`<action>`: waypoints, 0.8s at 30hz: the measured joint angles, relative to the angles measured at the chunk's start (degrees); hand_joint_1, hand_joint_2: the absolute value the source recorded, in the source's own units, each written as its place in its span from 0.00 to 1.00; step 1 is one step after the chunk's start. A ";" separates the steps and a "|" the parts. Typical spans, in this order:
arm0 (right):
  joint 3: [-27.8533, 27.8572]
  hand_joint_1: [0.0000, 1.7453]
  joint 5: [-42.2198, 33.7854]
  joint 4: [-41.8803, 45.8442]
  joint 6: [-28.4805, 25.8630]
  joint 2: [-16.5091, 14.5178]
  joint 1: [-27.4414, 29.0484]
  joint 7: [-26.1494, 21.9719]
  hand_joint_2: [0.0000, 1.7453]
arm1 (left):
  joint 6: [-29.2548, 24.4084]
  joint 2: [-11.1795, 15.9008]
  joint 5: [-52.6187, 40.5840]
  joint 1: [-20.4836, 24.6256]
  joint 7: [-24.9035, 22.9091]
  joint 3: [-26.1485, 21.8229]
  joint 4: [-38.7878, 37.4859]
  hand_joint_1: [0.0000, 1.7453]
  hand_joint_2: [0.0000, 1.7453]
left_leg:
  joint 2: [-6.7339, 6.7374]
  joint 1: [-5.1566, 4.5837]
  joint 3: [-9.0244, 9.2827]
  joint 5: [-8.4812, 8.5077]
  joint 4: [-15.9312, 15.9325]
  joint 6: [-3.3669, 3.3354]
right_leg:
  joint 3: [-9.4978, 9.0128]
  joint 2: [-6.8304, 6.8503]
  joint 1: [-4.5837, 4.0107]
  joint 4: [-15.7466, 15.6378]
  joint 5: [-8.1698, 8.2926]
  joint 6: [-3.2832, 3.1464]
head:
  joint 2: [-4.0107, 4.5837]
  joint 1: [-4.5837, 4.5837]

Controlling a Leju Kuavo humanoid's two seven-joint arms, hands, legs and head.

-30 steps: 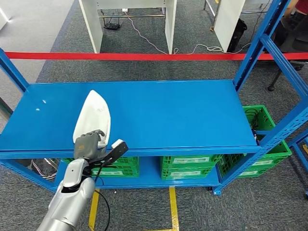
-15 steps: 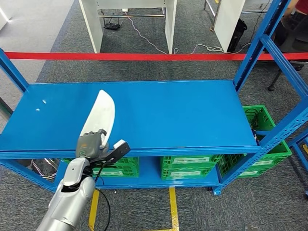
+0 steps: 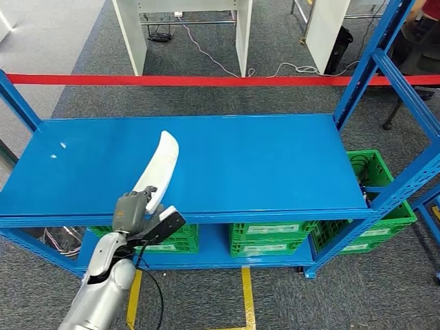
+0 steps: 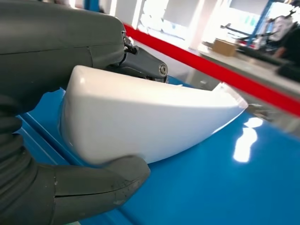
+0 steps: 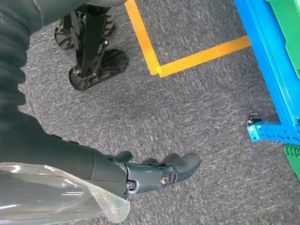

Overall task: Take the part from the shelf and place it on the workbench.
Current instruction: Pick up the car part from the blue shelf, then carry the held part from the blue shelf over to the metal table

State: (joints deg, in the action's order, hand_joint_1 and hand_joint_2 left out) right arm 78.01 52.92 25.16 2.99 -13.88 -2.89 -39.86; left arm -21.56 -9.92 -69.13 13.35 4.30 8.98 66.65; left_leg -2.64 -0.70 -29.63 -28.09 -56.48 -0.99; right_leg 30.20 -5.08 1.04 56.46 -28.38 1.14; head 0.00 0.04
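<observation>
My left hand (image 3: 134, 212) sits low and left of centre in the head view, at the front edge of the blue shelf (image 3: 249, 158), and it grips the white part (image 3: 159, 165) by its near end. In the left wrist view my thumb (image 4: 102, 185) lies along one face of the shell and my darker fingers (image 4: 141, 63) press the opposite face, so the part is clamped between them.

The part runs away from my hand up and to the right in the head view, its long axis slanting from the shelf's front lip toward the middle of the board. Its narrow tip points away from me, toward the red tape (image 3: 207, 80). It looks raised off the shelf and turned on edge, though whether any of it touches the surface I cannot tell.

My right hand (image 5: 155, 171) hangs over the grey carpet, fingers loosely extended, holding nothing. The left is plainly the nearer; I judge the carry to the workbench is its job.
</observation>
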 joint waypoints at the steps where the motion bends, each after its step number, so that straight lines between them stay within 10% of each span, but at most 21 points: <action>1: 0.00 0.00 -0.02 0.00 -0.04 0.00 0.00 -0.05 1.00 | 0.03 -0.10 2.35 -0.55 1.57 0.00 0.78 1.00 1.00 | 0.00 0.00 0.00 0.00 0.00 0.00 | 0.01 0.00 0.00 0.00 0.00 0.00 | 0.00 0.00; 15: 0.38 0.00 -0.61 -0.44 -2.22 0.00 0.25 0.33 1.00 | 7.43 -0.88 46.61 -12.11 23.42 -0.09 15.62 1.00 1.00 | 0.01 -0.06 -0.05 -0.10 -0.04 -0.02 | 0.05 -0.07 0.11 -0.04 -0.02 0.02 | 0.00 -0.01; 24: 2.50 0.00 -3.08 -1.46 -1.37 0.00 0.42 1.68 1.00 | 7.84 -0.88 55.60 -20.50 29.65 -0.26 23.13 1.00 1.00 | -0.01 -0.51 -0.22 -0.24 -0.53 -0.55 | 0.07 -0.11 0.50 -0.16 0.03 0.67 | 0.00 -0.02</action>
State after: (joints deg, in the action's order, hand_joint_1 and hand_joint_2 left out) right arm 80.50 49.84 23.69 1.62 -13.88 -2.46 -38.18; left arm -13.73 -10.80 -13.53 -7.15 33.95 8.72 89.78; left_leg -2.65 -1.21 -29.85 -28.34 -57.01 -1.54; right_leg 30.27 -5.18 1.54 56.30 -28.35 1.82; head 0.00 0.02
